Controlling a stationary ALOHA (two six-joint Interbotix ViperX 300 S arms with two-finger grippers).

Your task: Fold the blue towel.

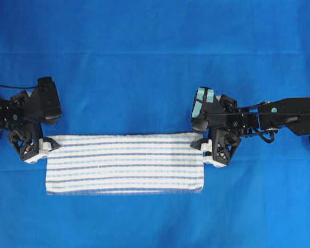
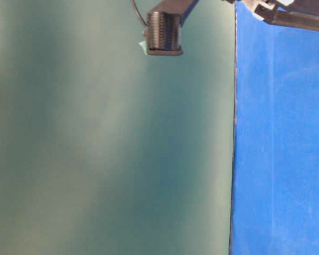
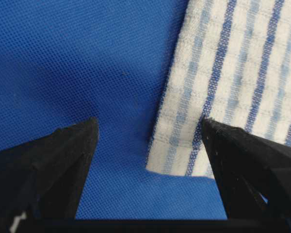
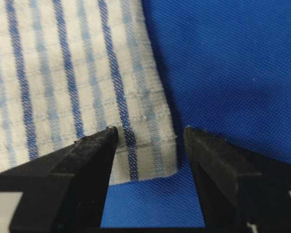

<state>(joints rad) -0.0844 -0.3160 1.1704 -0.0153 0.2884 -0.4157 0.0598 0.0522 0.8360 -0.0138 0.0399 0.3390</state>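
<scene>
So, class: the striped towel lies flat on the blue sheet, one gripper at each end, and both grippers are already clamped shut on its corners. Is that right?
Not quite. The towel does lie flat on the blue sheet, but the left gripper and right gripper are both open, as each wrist view shows: the fingers straddle a corner without pinching it.

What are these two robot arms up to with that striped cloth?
They are working on folding the blue towel, which lies flat as a long strip on the blue sheet. The left pincer and the right pincer each sit at one of its far corners, open, with the corner between the fingers. Neither has closed on the cloth yet.
</scene>
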